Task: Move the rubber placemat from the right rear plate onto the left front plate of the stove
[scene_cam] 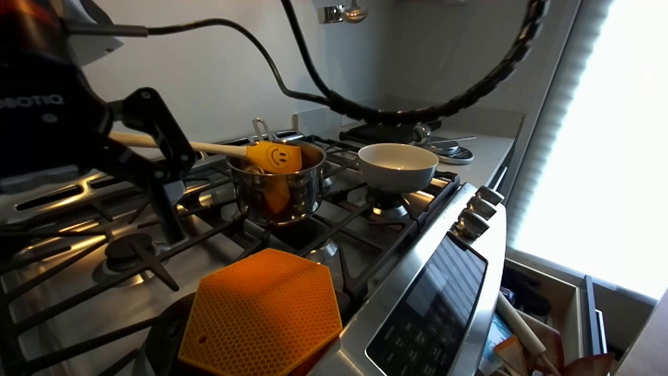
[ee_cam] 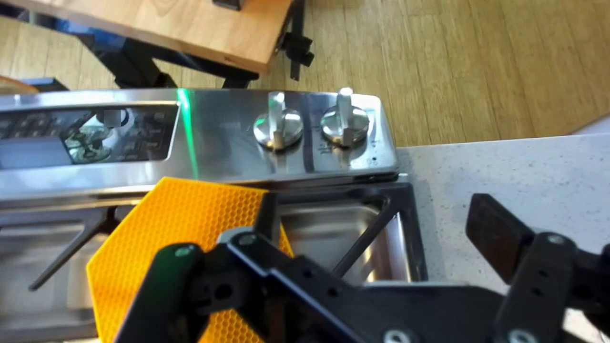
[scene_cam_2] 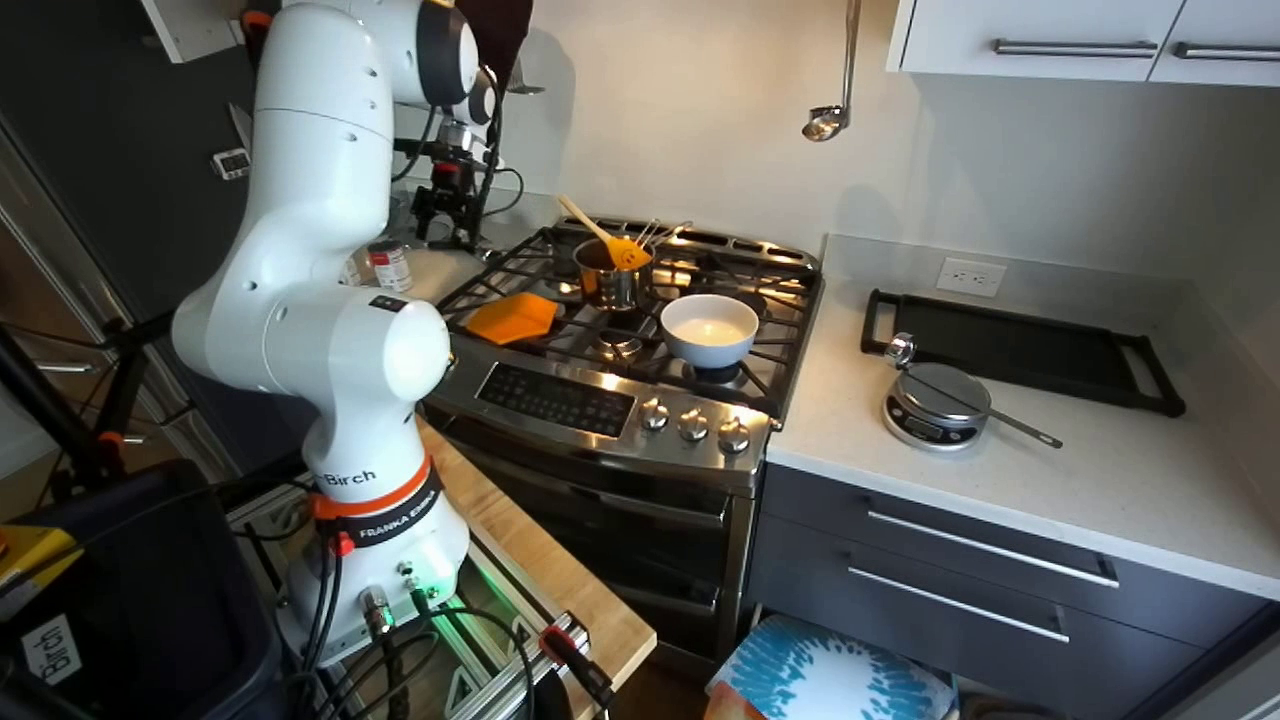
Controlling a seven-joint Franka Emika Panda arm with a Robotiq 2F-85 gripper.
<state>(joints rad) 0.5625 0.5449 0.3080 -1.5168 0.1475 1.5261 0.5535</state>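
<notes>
The rubber placemat (scene_cam_2: 512, 318), an orange hexagonal honeycomb sheet, lies over the left front plate (scene_cam: 169, 334) of the stove (scene_cam_2: 645, 395). It also shows in an exterior view (scene_cam: 266, 313) and the wrist view (ee_cam: 186, 214). The plate's dark round cap is mostly hidden under it, with part showing at its edge. My gripper (ee_cam: 381, 221) is open and empty, its fingers wide apart. It is raised above the counter at the stove's left side (scene_cam_2: 450, 215), apart from the placemat. In the wrist view one finger overlaps the placemat's edge and the other shows over the counter.
A steel pot (scene_cam_2: 612, 288) with a yellow smiley utensil (scene_cam_2: 628, 253) stands at the stove's rear middle. A white bowl (scene_cam_2: 708, 330) sits on the right front grate. Jars (scene_cam_2: 390, 267) stand on the left counter near my arm. An open drawer (scene_cam: 553, 318) is below the right counter.
</notes>
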